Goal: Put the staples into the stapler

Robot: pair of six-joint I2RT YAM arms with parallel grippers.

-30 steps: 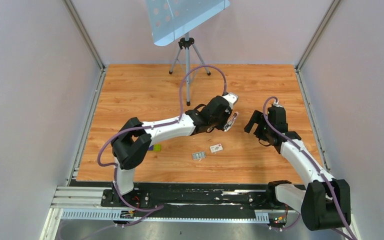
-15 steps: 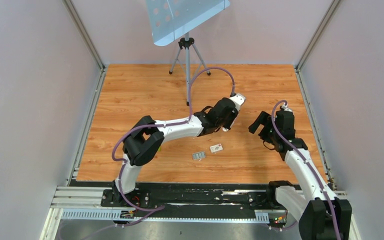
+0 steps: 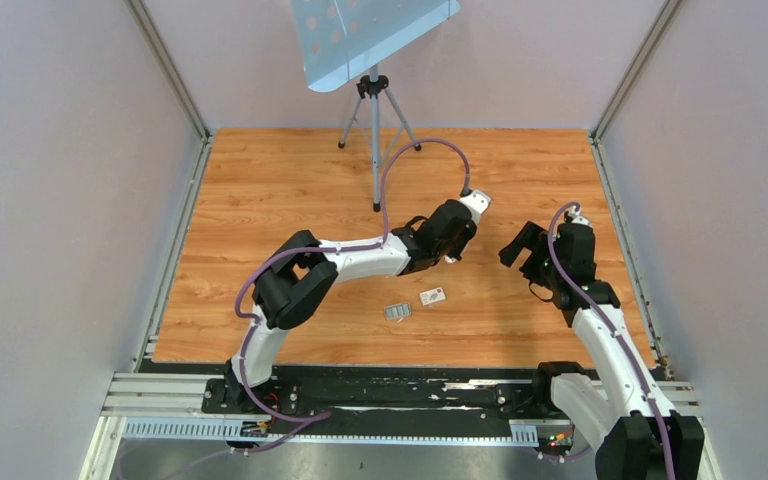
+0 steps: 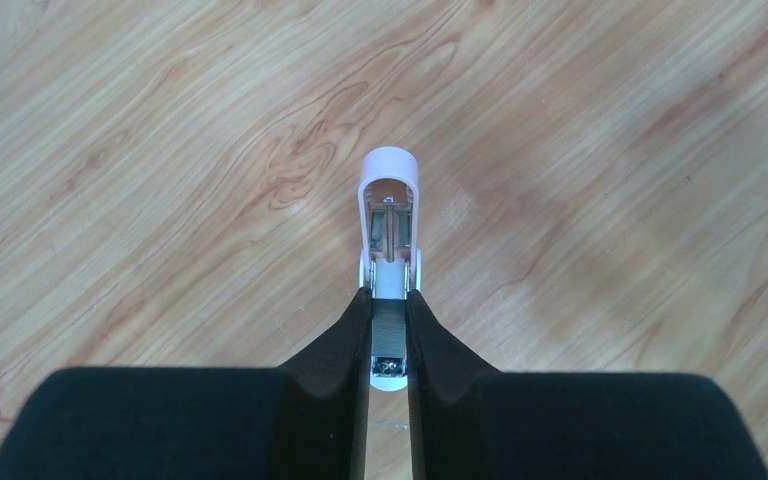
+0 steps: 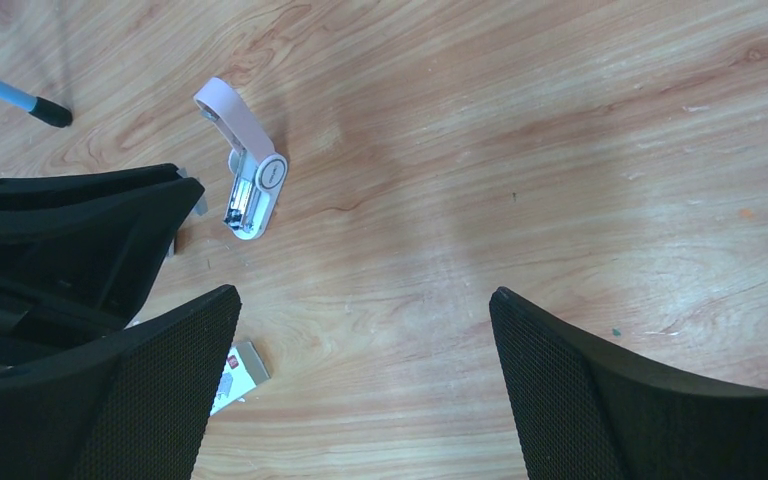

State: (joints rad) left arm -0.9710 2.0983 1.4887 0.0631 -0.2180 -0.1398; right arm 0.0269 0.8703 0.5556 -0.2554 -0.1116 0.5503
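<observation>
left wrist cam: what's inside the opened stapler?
In the stapler, the flipped-up pink lid holds a thin metal rod. Lower down, a grey strip shows between the jaws of the left gripper. It is a strip of staples held above the stapler, and the gripper covers its sides.

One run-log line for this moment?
left gripper: shut on strip of staples, above opened stapler | right gripper: open, empty | other staples: on table
</observation>
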